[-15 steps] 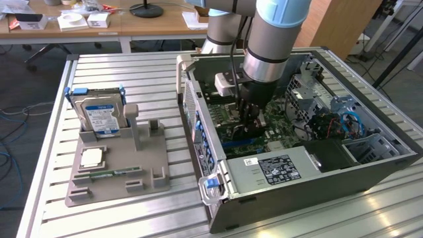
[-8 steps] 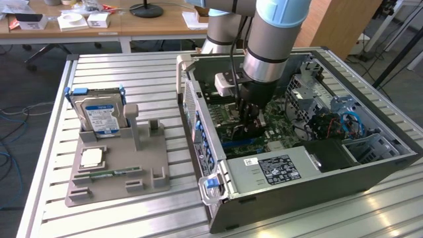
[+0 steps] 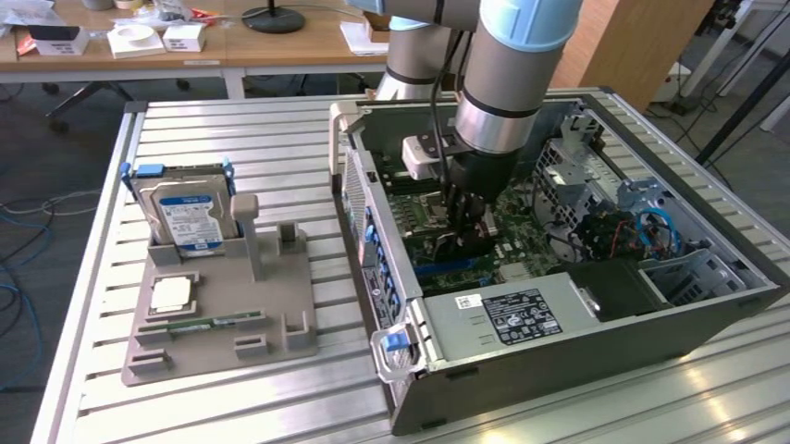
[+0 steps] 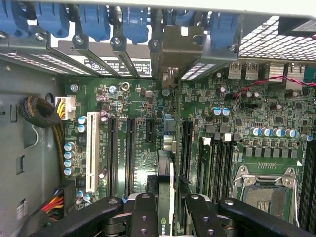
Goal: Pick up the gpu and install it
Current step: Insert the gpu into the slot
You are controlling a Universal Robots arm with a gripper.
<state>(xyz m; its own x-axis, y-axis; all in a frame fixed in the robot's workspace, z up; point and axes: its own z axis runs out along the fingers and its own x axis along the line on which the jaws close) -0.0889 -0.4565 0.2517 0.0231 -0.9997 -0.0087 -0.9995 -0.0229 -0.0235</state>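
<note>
Arm [image 3: 519, 65] reached down into an open case [image 3: 408, 388] on the exterior view's right side of a slatted bench [image 3: 222, 129]. The pincer [image 4: 168, 217] was pinching the gpu [image 4: 166, 173], with a finger against each flat face. The card hung edge-on straight below the wrist, low over the motherboard [image 4: 237, 113].

In the wrist view the gpu showed as a thin dark strip. Its long axis ran away from the pincer toward the case's rear wall, where blue clips [image 4: 94, 22] lined the openings. That axis lay parallel to the long black slots [image 4: 131, 148], and the card sat between two of them. A slot directly beneath it, if there was one, was hidden by the card itself. It was unclear whether the lower edge touched the board or hung just above it. It was also unclear whether the metal bracket [image 4: 182, 47] at the rear wall, in line with the card, belonged to the gpu.

A grey holder [image 3: 222, 324] with a hard drive [image 3: 185, 213] stood well apart on the exterior view's left.
</note>
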